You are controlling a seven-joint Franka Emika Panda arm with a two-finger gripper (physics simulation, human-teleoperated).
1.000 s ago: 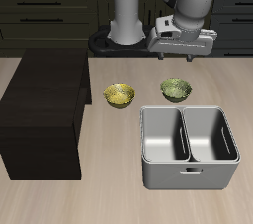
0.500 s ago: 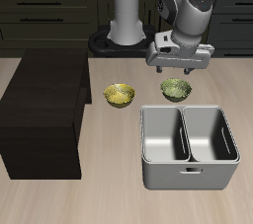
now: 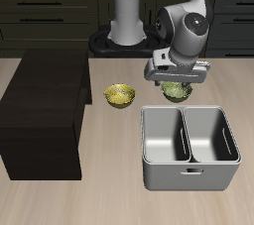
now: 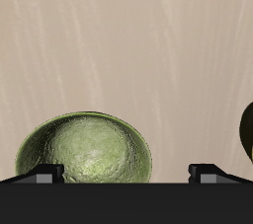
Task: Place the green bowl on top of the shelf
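as the spread claw [image 3: 177, 87] has descended over the small olive-green ribbed bowl [image 4: 84, 150], at the yellow bowl's [image 3: 120, 96] three o'clock, grasping appears imminent.

A simulated kitchen: dark drawer-fronted cabinets [image 3: 50, 11] behind a pale wooden table [image 3: 109, 204].

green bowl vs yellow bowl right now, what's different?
Colour: the green bowl is dull olive, the yellow bowl brighter. Position: the green bowl sits just behind the grey bin, the yellow bowl nearer the shelf. Access: the pincer hangs over the green bowl; the yellow bowl is uncovered. Both look alike in size and stand upright on the table.
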